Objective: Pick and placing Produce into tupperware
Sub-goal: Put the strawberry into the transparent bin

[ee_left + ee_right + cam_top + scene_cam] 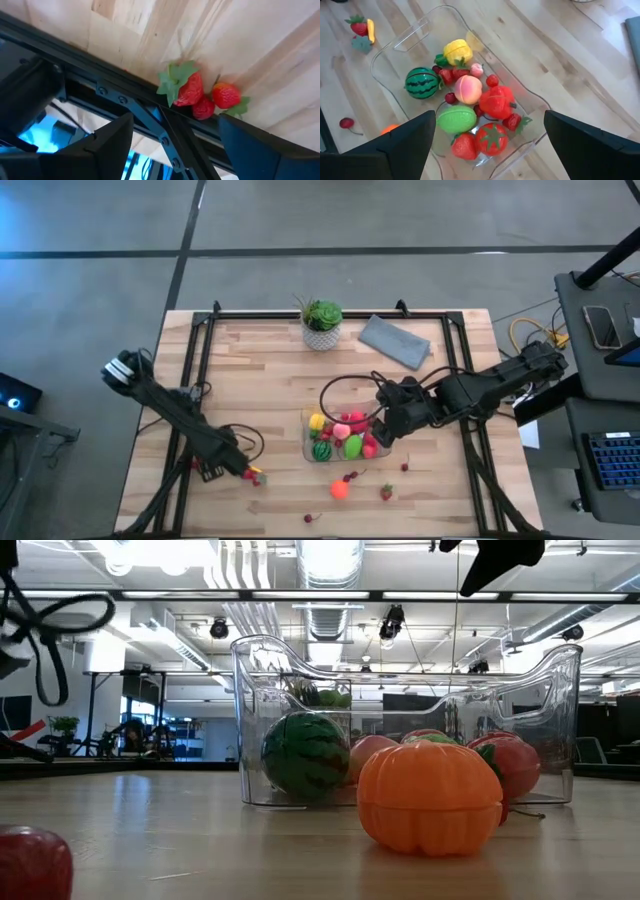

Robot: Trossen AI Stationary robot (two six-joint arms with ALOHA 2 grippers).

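The tupperware (312, 442) stands on the wooden surface (260, 370), a little to the right of the middle, and it already holds much produce: a striped melon (421, 83), a yellow fruit (457, 51), a peach (468, 89), a green fruit (456, 119), a tomato (491, 139) and some strawberries. The right pincer (378, 432) hangs over the right end of the container with its fingers spread wide and nothing between them. The left pincer (247, 473) is low at the front left edge of the surface, its fingers open around a small group of strawberries (202, 95), not closed on them. An orange fruit (340, 490) lies loose in front of the container, with a strawberry (386, 493) near it
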